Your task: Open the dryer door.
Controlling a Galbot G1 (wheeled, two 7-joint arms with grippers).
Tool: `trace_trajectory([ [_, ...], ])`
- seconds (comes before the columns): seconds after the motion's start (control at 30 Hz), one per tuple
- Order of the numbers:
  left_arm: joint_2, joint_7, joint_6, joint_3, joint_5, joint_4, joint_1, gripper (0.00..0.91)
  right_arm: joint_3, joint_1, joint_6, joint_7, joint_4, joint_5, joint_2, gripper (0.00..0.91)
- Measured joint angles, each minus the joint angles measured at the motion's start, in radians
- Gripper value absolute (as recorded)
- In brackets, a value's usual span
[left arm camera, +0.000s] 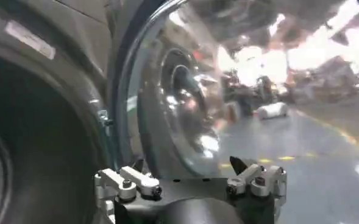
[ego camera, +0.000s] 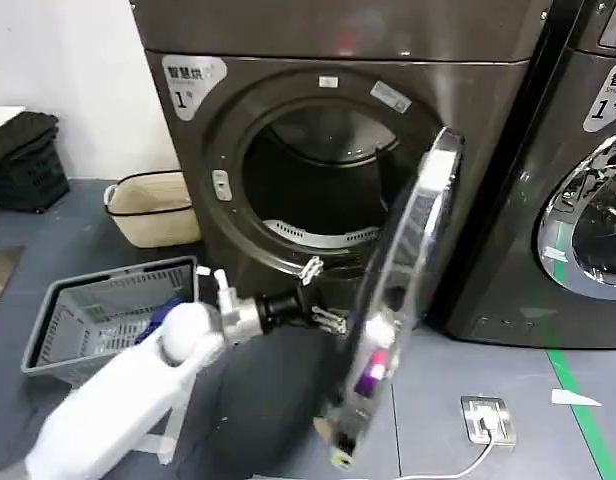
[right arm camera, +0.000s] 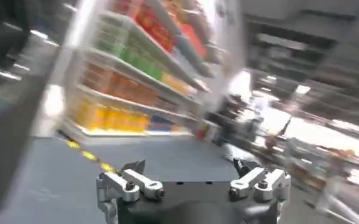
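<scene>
The dryer door (ego camera: 413, 290) is standing well open, swung out on its hinge at the right of the round opening so that it is showing almost edge-on in the head view, its chrome rim pointing toward the robot and its lower edge hanging over the floor (ego camera: 448, 380). The dark drum (ego camera: 323, 185) of the machine marked "1" is lying exposed behind it.

The left gripper (ego camera: 321, 295) is reaching in from the robot's left, sitting low in front of the opening and just beside the inner face of the door. Its fingers are spread wide and gripping nothing; in the left wrist view the left gripper (left arm camera: 191, 179) is facing the curved inner glass and rim of the door (left arm camera: 173, 91) with a gap between the tips and the metal. That placement suggests it is pushing or has room to push the door outward from the inside, rather than pulling on a handle.

The right gripper (right arm camera: 191, 179) is also open wide and empty, pointed away across the room toward some shelves (right arm camera: 136, 73), so it appears to be waiting idle.

A grey basket (ego camera: 108, 315) is sitting on the floor at the robot's left, clear of the door's swing. Judging by the angle, the task looks nearly done.
</scene>
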Motion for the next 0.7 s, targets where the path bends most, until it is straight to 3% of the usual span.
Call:
trace_trajectory([
  [0.3,-0.077,-0.029,-0.002,0.103,0.005,0.05,-0.085,0.907,0.106,0.0,-0.001,0.018,-0.081,-0.034,0.064,0.907],
  [0.7,-0.191,-0.039,-0.009,0.208,0.004,0.156,-0.204,0.907,0.198,0.008,0.004,0.022,-0.112,-0.017,0.066,0.907],
])
